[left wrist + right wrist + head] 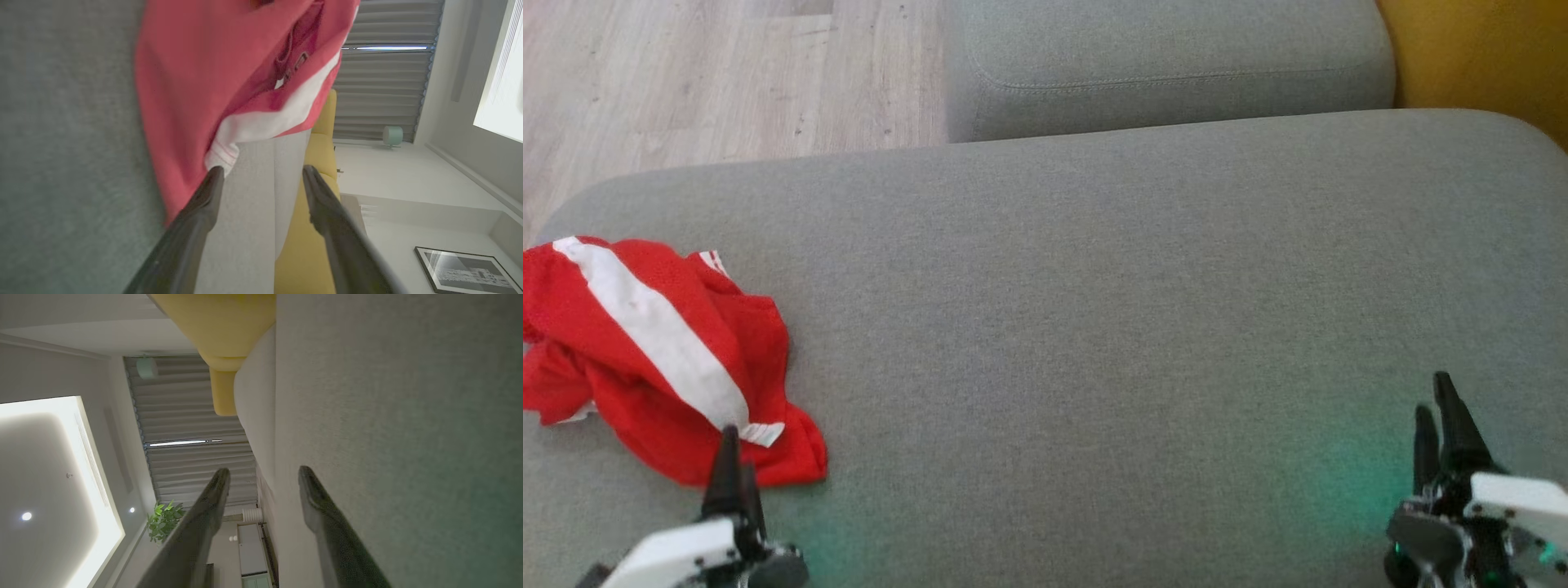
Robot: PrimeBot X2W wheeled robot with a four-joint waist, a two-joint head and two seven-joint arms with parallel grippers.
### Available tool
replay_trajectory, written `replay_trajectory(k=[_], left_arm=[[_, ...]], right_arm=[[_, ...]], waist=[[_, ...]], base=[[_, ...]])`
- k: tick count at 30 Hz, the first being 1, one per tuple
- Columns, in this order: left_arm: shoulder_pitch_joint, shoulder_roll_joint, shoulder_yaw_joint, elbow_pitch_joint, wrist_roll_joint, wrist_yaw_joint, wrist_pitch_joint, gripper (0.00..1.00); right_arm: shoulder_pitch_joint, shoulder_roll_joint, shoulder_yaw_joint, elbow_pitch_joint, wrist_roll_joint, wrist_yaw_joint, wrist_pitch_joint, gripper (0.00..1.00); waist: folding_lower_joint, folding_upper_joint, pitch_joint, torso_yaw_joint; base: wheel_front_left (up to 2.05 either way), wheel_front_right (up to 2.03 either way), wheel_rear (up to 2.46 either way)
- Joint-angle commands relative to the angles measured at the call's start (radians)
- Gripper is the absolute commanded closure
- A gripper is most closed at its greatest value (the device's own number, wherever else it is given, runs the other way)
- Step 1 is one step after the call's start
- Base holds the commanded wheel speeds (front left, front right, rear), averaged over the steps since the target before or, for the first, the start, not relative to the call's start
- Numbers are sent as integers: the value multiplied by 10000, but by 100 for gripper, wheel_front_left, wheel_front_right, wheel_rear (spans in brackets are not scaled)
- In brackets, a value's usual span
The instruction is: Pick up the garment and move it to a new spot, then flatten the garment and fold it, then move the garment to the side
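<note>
The garment (pixel 654 351) is red mesh with a white stripe, crumpled at the left edge of the grey sofa cushion (pixel 1094 327). My left gripper (pixel 731 457) sits at the lower left, its fingertips just at the garment's near hem. In the left wrist view the garment (pixel 212 73) hangs ahead of my open left gripper (pixel 263 173), one fingertip (pixel 214 175) at the white hem; nothing lies between the jaws. My right gripper (pixel 1437 404) hovers over bare cushion at the lower right, and the right wrist view shows this right gripper (pixel 263 473) open and holding nothing.
A second grey cushion (pixel 1168 65) lies beyond the first. Wooden floor (pixel 711 73) shows at the upper left, and a yellow seat (pixel 1486 57) at the upper right. The cushion's left edge runs close by the garment.
</note>
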Motion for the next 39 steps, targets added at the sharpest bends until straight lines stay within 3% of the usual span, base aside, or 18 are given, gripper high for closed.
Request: replay_trajectory(k=[1,20,39], left_arm=[[-186,21,-11,-296,24,-2,-88,0],[-69,28,186,-691,367,0,-616,0],[-114,36,657,-1308,2172,2,-1174,0]], right_arm=[[-201,-28,87,-318,-45,7,-88,0],[-227,-36,282,-588,-1198,13,-619,0],[-363,-45,269,-1223,-4104,19,-1180,0]], waist=[[0,0,0,-5],[0,0,8,2],[0,0,23,-2]], base=[[0,0,0],[0,0,0],[0,0,0]])
